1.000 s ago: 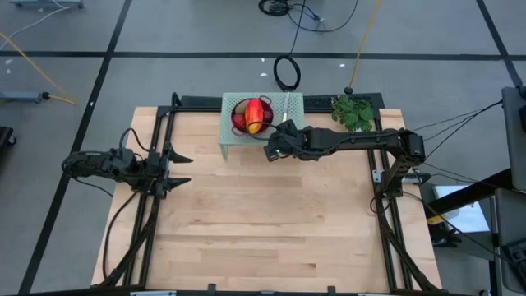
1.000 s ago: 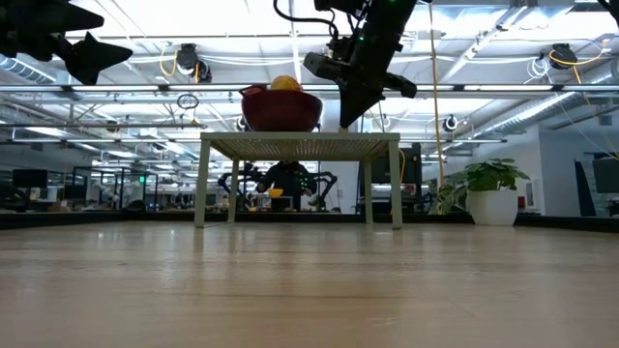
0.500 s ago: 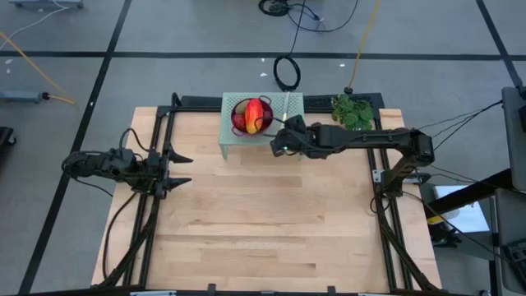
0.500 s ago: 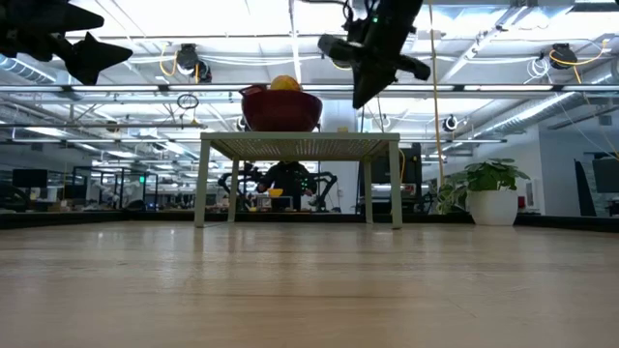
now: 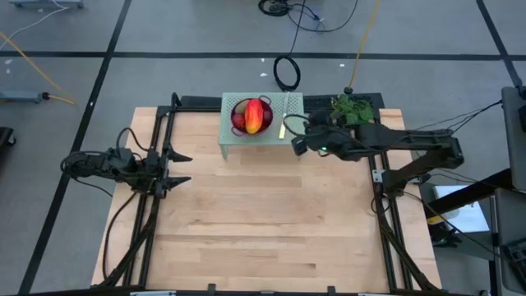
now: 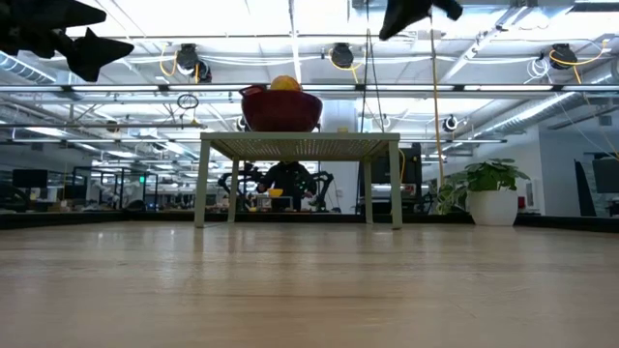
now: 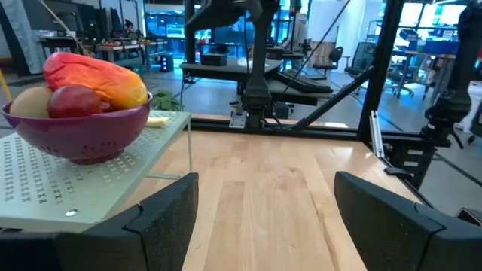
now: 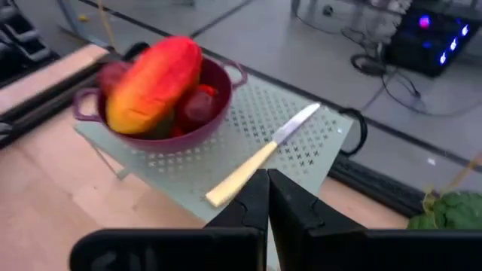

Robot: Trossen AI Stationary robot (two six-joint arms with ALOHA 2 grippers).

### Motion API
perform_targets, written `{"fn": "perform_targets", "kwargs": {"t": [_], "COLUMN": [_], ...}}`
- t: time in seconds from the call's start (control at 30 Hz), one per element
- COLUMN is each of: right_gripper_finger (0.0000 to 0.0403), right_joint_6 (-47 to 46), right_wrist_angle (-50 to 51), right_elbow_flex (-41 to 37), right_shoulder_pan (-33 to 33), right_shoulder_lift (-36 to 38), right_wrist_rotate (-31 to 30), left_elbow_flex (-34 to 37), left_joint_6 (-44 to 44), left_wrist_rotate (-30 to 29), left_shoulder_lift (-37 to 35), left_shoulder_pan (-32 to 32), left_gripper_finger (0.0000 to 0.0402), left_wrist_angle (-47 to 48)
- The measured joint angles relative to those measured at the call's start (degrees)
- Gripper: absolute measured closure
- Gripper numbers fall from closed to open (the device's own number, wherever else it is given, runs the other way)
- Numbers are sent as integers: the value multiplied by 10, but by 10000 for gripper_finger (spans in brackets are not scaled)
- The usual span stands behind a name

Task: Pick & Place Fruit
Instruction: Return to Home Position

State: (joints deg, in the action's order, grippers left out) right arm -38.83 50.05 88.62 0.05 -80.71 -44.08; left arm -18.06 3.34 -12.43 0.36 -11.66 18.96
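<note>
Right hand [image 8: 267, 184], fingers pressed together, hangs at 4 o'clock of shelf [image 5: 230, 136]; withdraw high toward 3 o'clock, clear of knife [image 8: 260, 158] and fruit [image 8: 154, 75]; left hand [image 5: 182, 169] spread at 9 o'clock.

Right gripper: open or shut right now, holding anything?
Shut, empty. The right gripper has its fingers meeting with nothing between them in its wrist view; the knife lies on the shelf, apart from it.
</note>
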Motion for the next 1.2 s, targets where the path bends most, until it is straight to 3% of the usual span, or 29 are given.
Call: {"fn": "perform_targets", "kwargs": {"t": [0.27, 0.47, 0.7, 1.2], "right_gripper_finger": [403, 403, 403, 403], "right_joint_6": [61, 54, 32, 156], "right_wrist_angle": [5, 36, -32, -461], "right_elbow_flex": [0, -1, -102, -449], "right_shoulder_pan": [48, 71, 83, 36], "right_shoulder_lift": [46, 57, 88, 320], "right_wrist_rotate": [-12, -34, -35, 274], "left_elbow_flex": [0, 0, 0, 0], "left_joint_6": [-1, -1, -2, -1], "left_wrist_rotate": [-6, -6, -12, -12], "left_shoulder_lift": [0, 0, 0, 0], "left_shoulder_pan": [0, 0, 0, 0], "left_gripper_finger": [92, 91, 91, 91], "left_wrist_angle": [-1, -1, 0, 0]}}
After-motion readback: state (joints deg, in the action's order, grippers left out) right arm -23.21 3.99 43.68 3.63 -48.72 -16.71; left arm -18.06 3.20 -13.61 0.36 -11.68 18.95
